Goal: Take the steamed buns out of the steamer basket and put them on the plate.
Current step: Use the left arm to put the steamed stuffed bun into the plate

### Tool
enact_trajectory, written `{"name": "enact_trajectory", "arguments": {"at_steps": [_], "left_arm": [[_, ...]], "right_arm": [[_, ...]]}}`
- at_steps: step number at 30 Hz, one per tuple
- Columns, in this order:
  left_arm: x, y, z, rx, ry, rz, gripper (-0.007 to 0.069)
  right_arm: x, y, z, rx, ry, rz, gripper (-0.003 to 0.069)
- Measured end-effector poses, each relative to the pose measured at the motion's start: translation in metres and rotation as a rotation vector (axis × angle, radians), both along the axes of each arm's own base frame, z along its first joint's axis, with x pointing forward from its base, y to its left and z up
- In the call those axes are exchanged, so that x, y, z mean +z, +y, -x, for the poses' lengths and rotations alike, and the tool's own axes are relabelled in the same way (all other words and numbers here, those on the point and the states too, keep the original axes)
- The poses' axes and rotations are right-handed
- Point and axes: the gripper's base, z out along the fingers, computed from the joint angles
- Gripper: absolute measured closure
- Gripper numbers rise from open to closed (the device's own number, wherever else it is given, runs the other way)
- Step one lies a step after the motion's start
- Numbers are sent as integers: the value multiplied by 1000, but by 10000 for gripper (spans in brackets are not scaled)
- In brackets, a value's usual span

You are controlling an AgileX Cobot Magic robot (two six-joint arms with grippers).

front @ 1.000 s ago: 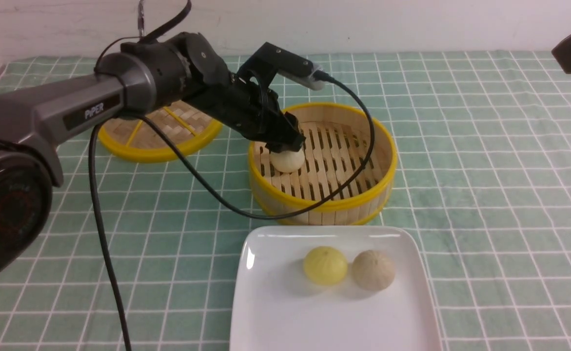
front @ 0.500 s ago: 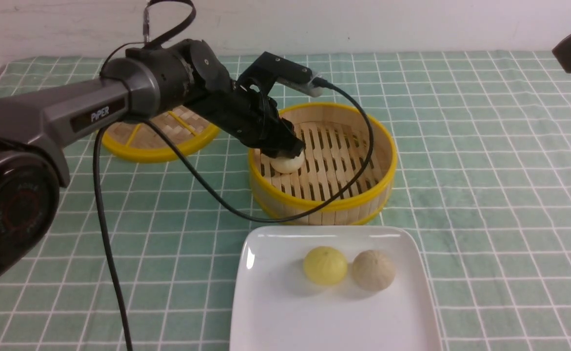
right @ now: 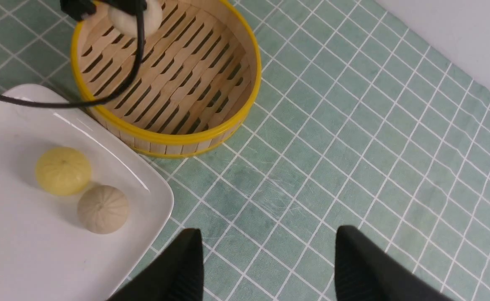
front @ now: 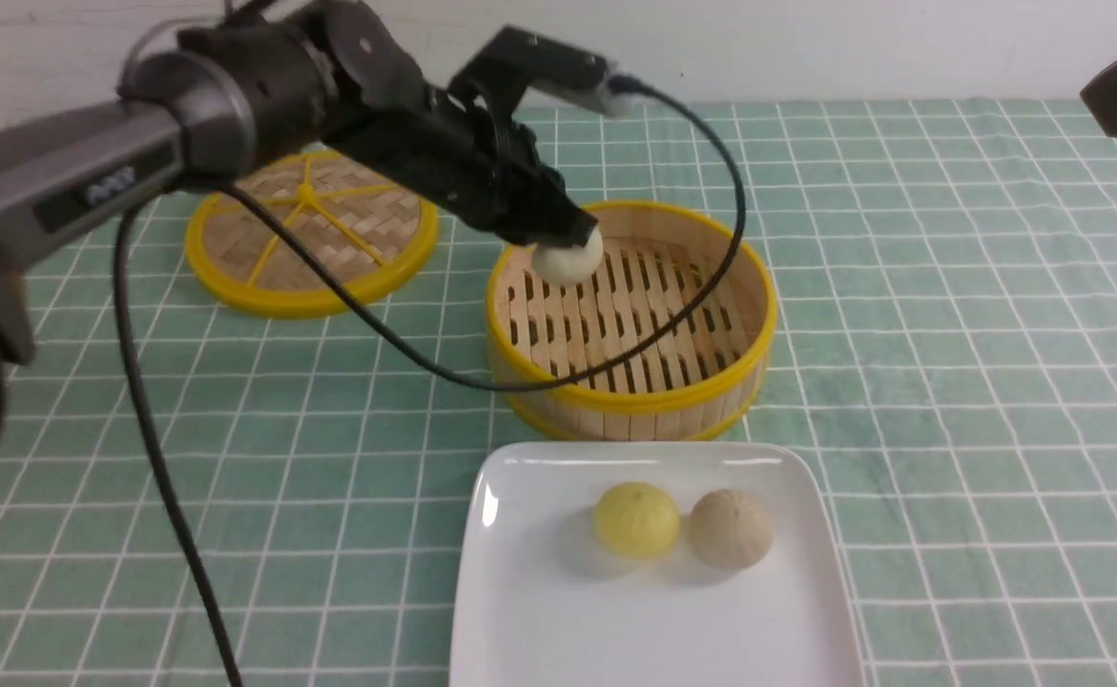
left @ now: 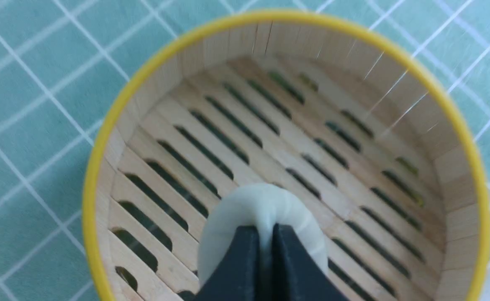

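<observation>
The left tool (front: 566,237) has pinched shut on the last white bun (front: 572,262) and lifted it clear of the basket (front: 630,401) floor (two other buns (front: 636,520) already lie on the plate (front: 520,611)), so only the carry remains. Its arm (front: 234,105) slants down over the basket's left side; the right tool (right: 268,234) hangs open.

Plate (right: 19,259): yellow bun (right: 62,170), beige bun (right: 103,209) (side by side)
Steamer basket (right: 165,144): white bun (right: 123,23) at its edge
Right gripper (right: 270,267): spread wide
</observation>
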Motion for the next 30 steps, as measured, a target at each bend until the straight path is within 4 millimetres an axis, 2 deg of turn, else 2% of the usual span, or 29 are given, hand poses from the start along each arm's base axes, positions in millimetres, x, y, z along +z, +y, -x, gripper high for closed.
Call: {"name": "enact_trajectory", "arguments": {"at_steps": [1, 6, 8, 15, 19, 22, 23, 24, 26, 27, 28, 30], "left_arm": [[21, 4, 9, 4, -23, 16, 596], [69, 19, 43, 19, -8, 4, 595], [75, 23, 50, 19, 11, -16, 594], [100, 40, 98, -3, 211, -82, 595], [106, 41, 108, -3, 260, -59, 595], [98, 40, 110, 13, 314, -44, 595], [85, 40, 111, 18, 364, -48, 595], [80, 40, 112, 18, 380, -51, 595], [46, 39, 114, 12, 492, -79, 595], [42, 39, 115, 11, 501, -82, 595], [17, 37, 117, -1, 553, -103, 595], [-14, 31, 118, -11, 578, -118, 595]], "right_arm": [[0, 0, 0, 0, -4, -1, 235], [1, 0, -1, 1, -16, -5, 236], [1, 0, -1, 1, -18, -7, 237], [3, 1, -2, 3, -34, -15, 237], [3, 1, -2, 3, -35, -15, 237], [3, 1, -2, 3, -35, -15, 237], [3, 1, -2, 2, -35, -16, 237], [3, 1, -2, 2, -35, -16, 237], [3, 1, -2, 2, -36, -16, 237], [3, 1, -2, 3, -36, -17, 237], [3, 1, -2, 3, -35, -17, 237], [3, 1, -2, 3, -35, -17, 237]]}}
